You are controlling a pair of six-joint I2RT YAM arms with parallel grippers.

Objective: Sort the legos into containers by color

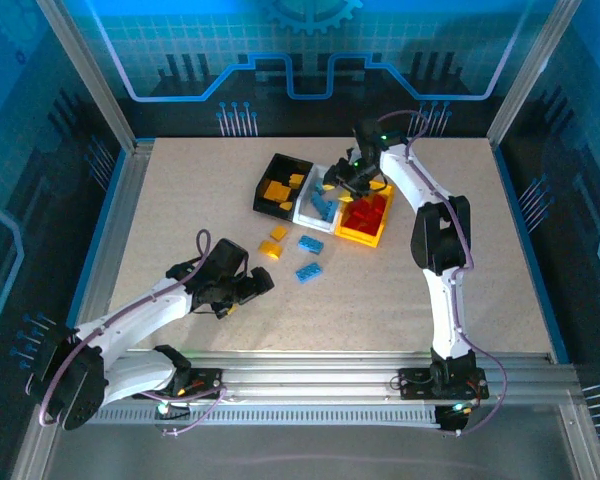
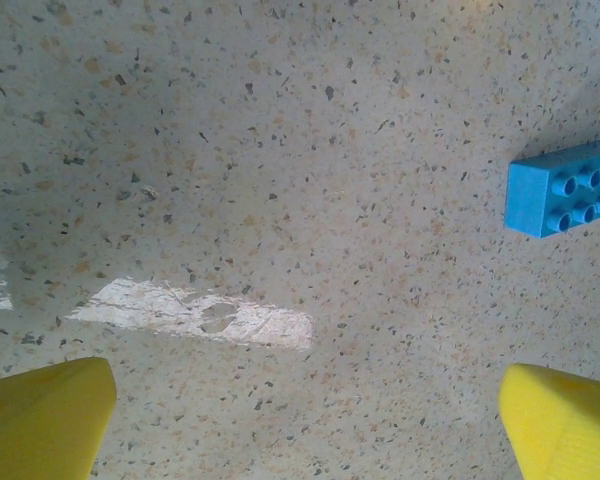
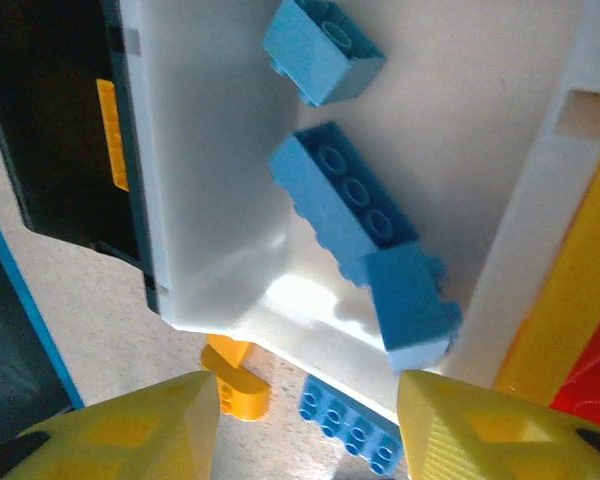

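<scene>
Three containers stand side by side toward the far middle of the surface (image 1: 180, 190) in the top view: a black bin (image 1: 270, 196), a white bin (image 1: 308, 214) and a yellow-orange bin (image 1: 361, 237). The right gripper (image 1: 335, 190) hangs over the white bin, its arm reaching forward with the wrist bent down. The left gripper (image 1: 263, 283) sits low over bare surface, its arm stretched low toward the middle. Two loose yellow bricks (image 1: 279, 233) and two loose blue bricks (image 1: 311, 244) lie between it and the bins.

From the left wrist, the jaws are spread wide with nothing between them; one of the loose blue bricks lies off to the upper right, apart from the fingers.

From the right wrist, the jaws are parted and hold nothing, above the white bin's near edge. Three sorted blue bricks (image 3: 342, 200) lie inside. The black bin holds several orange bricks (image 3: 112, 135); red bricks (image 3: 595, 370) show in the yellow-orange bin.
</scene>
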